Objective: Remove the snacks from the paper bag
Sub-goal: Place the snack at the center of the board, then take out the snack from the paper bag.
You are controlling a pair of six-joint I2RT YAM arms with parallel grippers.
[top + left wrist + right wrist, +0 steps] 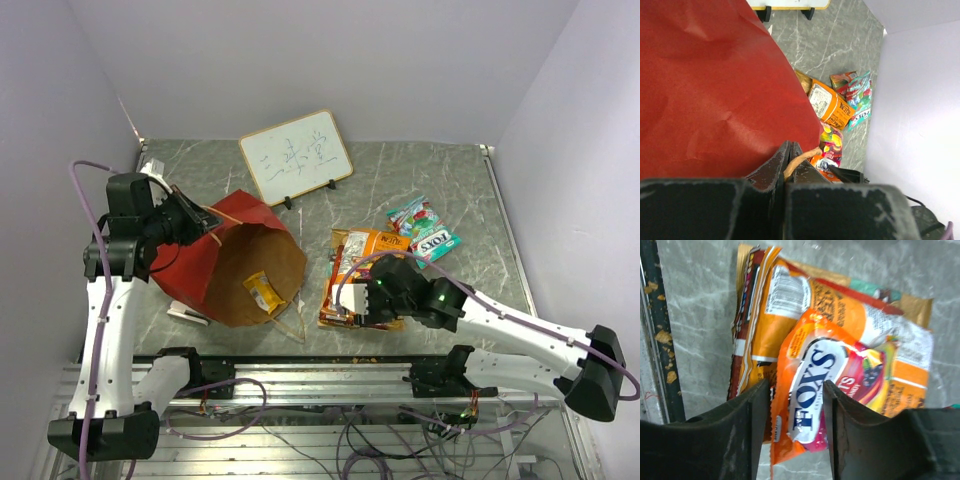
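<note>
The red paper bag [225, 255] lies tipped on the table with its brown mouth toward the arms. One yellow snack [263, 292] lies inside the mouth. My left gripper [205, 218] is shut on the bag's tan loop handle [802, 161] at the rim, with the red side [715, 85] beside it. My right gripper [796, 390] is open over the pile of snacks [355, 270]. An orange FOX'S packet [825, 385] lies between its spread fingers on top of a larger orange packet [790, 305]. The left finger stands clear of the packet. Teal packets [425, 230] lie further right.
A white framed writing board [296, 157] stands at the back of the grey marbled table [420, 170]. Purple walls close in the left, back and right. A metal rail [330, 375] with cables runs along the near edge.
</note>
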